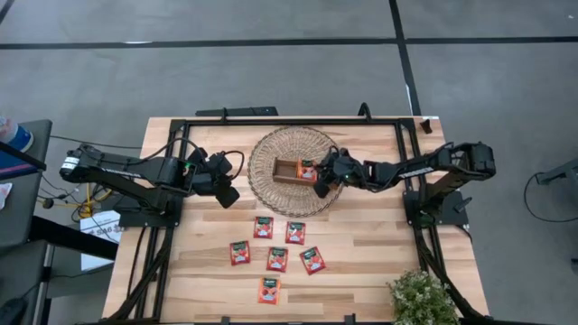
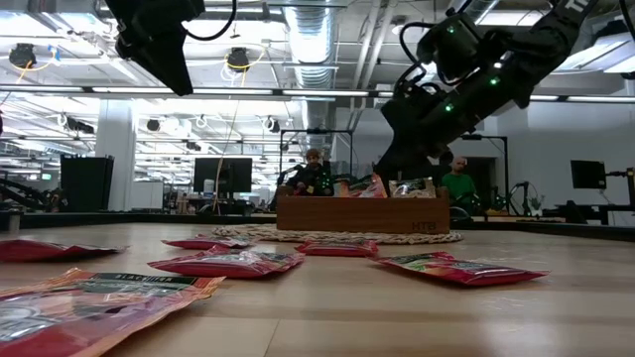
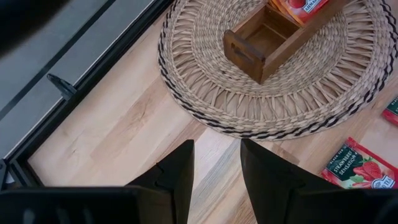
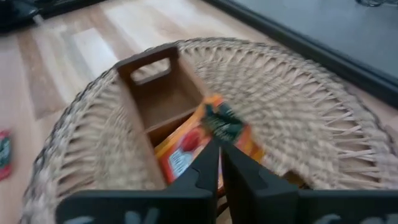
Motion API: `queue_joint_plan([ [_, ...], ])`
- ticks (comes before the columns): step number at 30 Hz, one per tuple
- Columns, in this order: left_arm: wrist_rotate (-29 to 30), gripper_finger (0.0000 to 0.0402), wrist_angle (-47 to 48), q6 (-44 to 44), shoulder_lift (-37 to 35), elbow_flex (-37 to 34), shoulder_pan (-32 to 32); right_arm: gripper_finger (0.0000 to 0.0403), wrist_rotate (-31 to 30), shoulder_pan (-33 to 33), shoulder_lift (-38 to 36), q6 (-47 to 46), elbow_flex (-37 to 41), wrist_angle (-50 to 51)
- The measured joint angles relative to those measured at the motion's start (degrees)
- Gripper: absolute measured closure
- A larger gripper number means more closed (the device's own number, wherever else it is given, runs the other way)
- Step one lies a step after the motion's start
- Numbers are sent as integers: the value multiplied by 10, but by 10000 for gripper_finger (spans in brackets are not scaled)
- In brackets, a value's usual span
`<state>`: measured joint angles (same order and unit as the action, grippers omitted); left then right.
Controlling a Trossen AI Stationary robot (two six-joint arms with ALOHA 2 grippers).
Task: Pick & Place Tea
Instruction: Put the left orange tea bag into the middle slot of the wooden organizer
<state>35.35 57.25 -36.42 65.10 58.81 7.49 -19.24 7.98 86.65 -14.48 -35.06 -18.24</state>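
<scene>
Right gripper (image 1: pixel 322 177) closed and empty over the wooden tray (image 1: pixel 287 171)

Centre of the high frame: the tray sits on a round woven mat (image 1: pixel 262 185), sachet in its middle compartment. Six more sachets (image 1: pixel 277 259) lie lower centre on the table (image 1: pixel 370 253). Left gripper (image 1: pixel 228 192) hovers left of the mat (fingers apart, holding nothing).

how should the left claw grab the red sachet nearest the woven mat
That sachet lies flat on the table, so there is no raised part to pinch. Probably best to come straight down from above and close the left claw across one thin edge, its fingers straddling it.
</scene>
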Motion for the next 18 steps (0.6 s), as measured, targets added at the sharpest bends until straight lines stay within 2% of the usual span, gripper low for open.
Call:
queue_joint_plan([
  [7, 0, 278, 0, 0, 0, 0, 0, 396, 4, -22, -1, 0, -5, 36],
  [12, 0, 278, 0, 0, 0, 0, 0, 402, 48, -25, -4, 18, -32, 78],
  [18, 0, 278, -6, 0, 0, 0, 0, 402, 60, -10, -3, 23, -60, 153],
])
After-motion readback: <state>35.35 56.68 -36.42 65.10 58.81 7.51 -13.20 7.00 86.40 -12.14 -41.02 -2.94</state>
